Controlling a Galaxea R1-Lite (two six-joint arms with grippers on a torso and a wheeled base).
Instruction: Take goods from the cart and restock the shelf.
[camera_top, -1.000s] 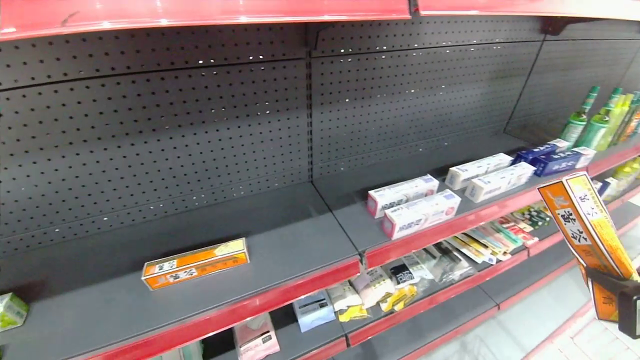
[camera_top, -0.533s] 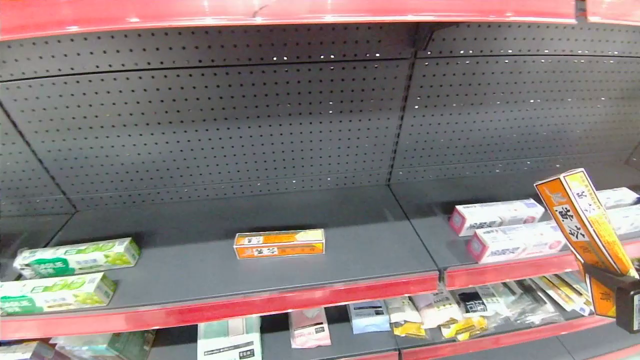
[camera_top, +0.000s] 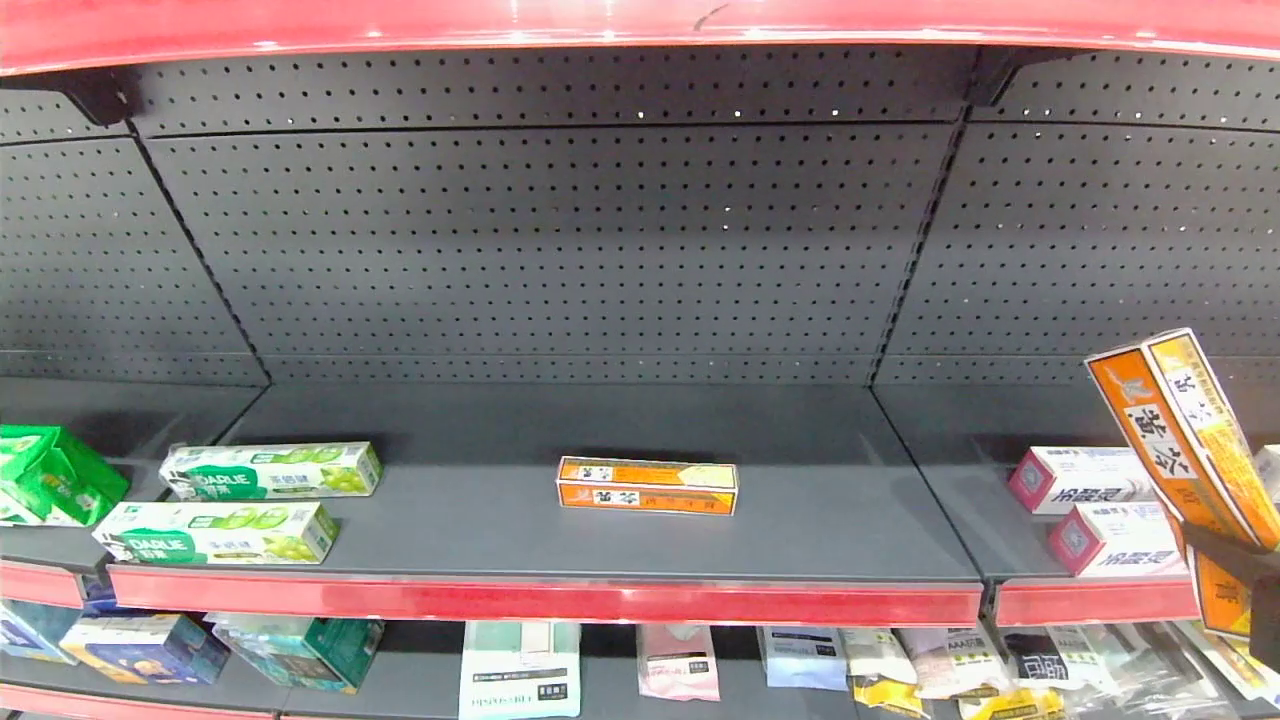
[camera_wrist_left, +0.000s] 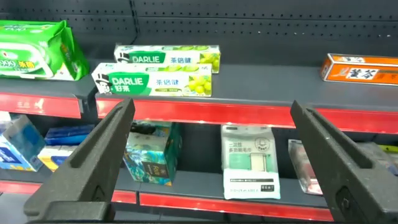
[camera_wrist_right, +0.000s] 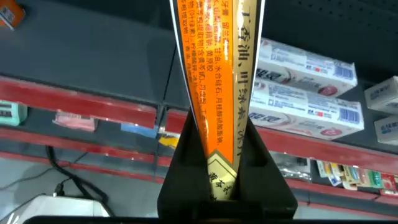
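Over the last second the whole head view swings across the shelf (camera_top: 800, 530). This is the camera turning, not the goods shifting. The bay with the lone orange box (camera_top: 647, 486) lying flat now sits square ahead, where it was off to one side before. The held orange carton (camera_top: 1180, 430) keeps its place in the picture throughout, so the grasp has not slipped.

For the task, this likely means the robot is now lined up with the matching product's bay and placing comes next. The open spot beside the lone orange box lies well to the left of the right pincer (camera_top: 1238, 575) and deeper onto the shelf.

The right wrist view shows the grasp plainly. The right pincer is clamped on the carton's lower end, and the carton stands up out of it, tilted. The white boxes (camera_wrist_right: 308, 93) lie on the shelf just beyond it.

The left wrist view shows the left pincer (camera_wrist_left: 211, 109) spread wide with nothing in it. It is level with the shelf's red edge, with the green toothpaste boxes (camera_wrist_left: 155, 79) ahead of it.
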